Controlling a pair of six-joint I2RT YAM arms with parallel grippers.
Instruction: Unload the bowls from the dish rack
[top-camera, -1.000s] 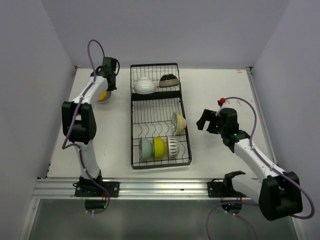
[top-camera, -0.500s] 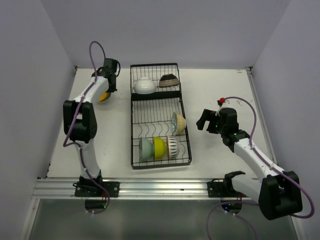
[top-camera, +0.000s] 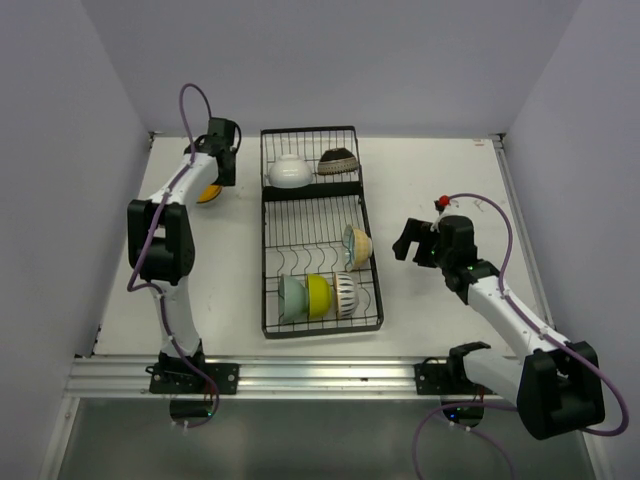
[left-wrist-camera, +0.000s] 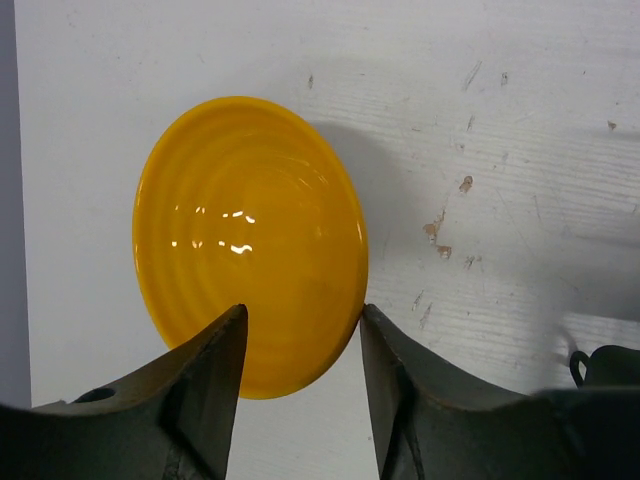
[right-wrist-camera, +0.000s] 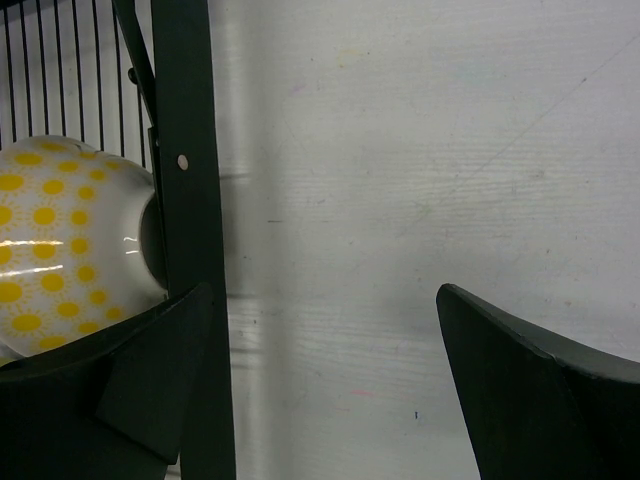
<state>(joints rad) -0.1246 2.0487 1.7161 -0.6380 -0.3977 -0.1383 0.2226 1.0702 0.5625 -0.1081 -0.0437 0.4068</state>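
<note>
Dish rack (top-camera: 312, 197) holds six bowls (top-camera: 288, 172). Orange bowl (left-wrist-camera: 250, 240) sits on the surface (top-camera: 440, 170), left hand (left-wrist-camera: 302, 315) open at its rim, right hand (right-wrist-camera: 322, 300) wide open, empty.

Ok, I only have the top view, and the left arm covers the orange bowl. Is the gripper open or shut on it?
Observer: Open. In the left wrist view the left gripper is spread astride the near rim of the orange bowl, which lies on the table.
Operator: And is anything in the right gripper?
Observer: Nothing. It hangs wide open over bare table, close beside the rack's side rail.
</note>
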